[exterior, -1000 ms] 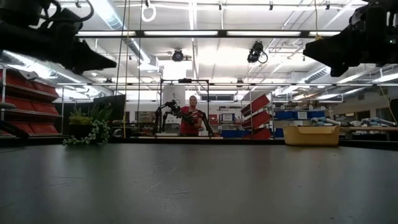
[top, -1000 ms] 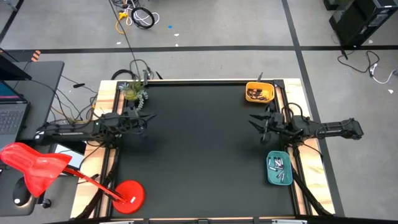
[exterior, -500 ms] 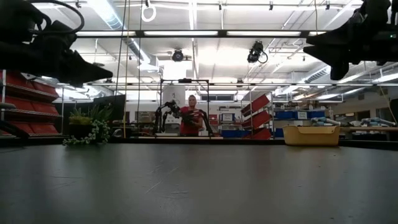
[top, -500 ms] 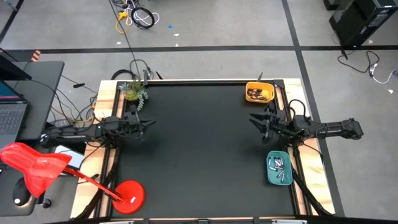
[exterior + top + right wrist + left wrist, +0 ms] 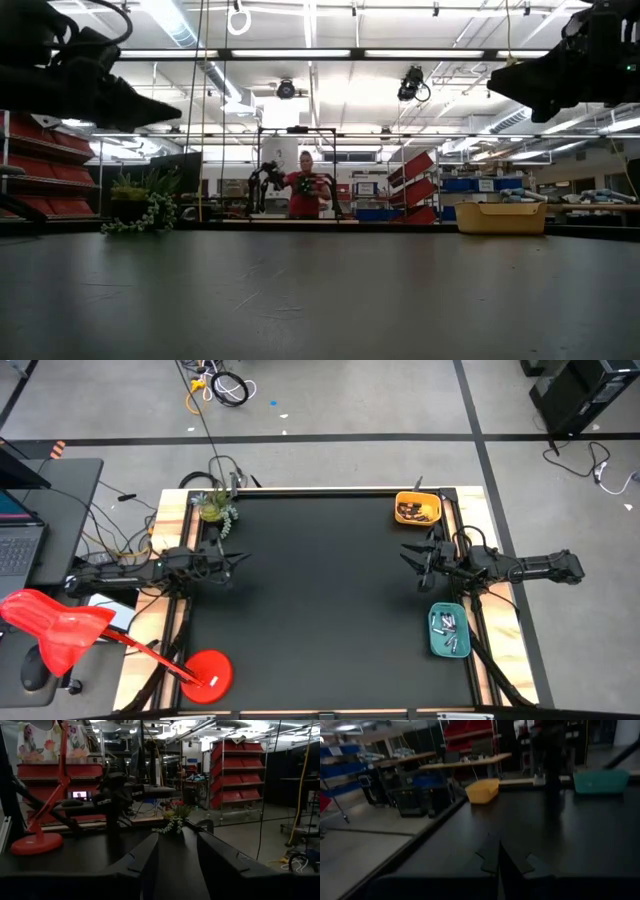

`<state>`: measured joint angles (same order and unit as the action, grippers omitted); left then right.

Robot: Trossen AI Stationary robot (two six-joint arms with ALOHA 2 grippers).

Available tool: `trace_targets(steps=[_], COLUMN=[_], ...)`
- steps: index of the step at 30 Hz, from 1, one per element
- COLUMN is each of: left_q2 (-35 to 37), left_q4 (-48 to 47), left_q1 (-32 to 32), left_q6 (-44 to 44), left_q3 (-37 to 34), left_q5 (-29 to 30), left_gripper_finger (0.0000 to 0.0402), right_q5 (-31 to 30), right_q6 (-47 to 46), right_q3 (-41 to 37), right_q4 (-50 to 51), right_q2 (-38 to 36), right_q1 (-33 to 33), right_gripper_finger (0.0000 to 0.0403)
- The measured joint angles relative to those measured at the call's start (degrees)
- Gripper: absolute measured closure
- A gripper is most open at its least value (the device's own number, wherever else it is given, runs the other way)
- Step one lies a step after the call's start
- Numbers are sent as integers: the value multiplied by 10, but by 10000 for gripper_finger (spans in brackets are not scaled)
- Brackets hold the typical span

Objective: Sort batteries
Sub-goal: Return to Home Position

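Over the left side of the desk (image 5: 320, 600) we see the left gripper (image 5: 236, 556) hovering, its fingers (image 5: 490, 860) clenched together. Near the right edge the right gripper (image 5: 410, 557) hangs with fingers (image 5: 145, 857) released, between the yellow tray (image 5: 400, 499) and the teal tray (image 5: 434, 645). Silvery batteries (image 5: 447, 628) lie in the teal tray, darker ones in the yellow.
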<state>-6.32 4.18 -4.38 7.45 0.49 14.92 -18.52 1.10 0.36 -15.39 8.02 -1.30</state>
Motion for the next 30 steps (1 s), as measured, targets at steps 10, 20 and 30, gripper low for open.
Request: trace_targets(steps=[10,20,30], left_q2=[0,0,0], left_q4=[72,72,72], left_q1=[0,0,0], left_q6=[147,147,147], left_q3=[0,0,0], left_q5=[1,1,1], left_gripper_finger=[388,387,387], right_q5=[0,0,0], right_q6=[1,1,1], right_q3=[0,0,0], right_q4=[0,0,0], right_q2=[0,0,0], right_q1=[0,0,0], right_gripper_finger=[260,259,259])
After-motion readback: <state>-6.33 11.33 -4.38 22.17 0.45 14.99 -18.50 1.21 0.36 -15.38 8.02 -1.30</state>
